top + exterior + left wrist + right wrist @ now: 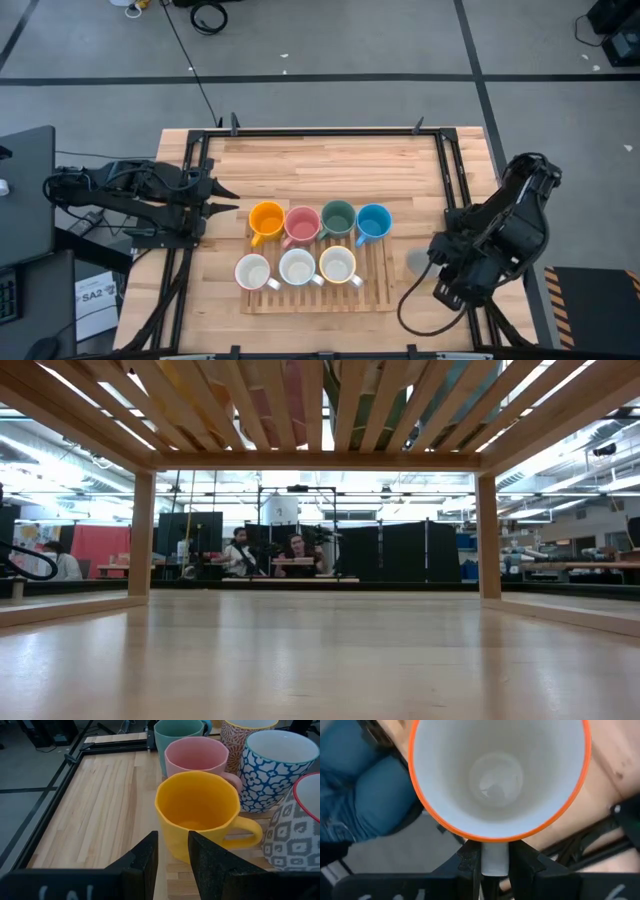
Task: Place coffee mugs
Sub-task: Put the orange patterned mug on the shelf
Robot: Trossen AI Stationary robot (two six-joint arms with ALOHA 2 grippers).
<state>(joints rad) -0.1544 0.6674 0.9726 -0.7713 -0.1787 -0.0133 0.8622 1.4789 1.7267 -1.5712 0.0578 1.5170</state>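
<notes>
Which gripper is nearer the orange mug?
Left. The left gripper sits just beside the orange mug; the right gripper, holding an orange-rimmed white mug, is beyond the rack's far end.

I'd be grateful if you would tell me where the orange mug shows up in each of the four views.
High view: orange mug at the left end of the back row on the slatted rack, near the left gripper.
Low view: partly seen through the slats at the top, left of the pink mug.
Left wrist view: orange mug in the middle, just beyond the fingers.
Right wrist view: not in it.
Shared landmark: the pink mug beside it.
</notes>
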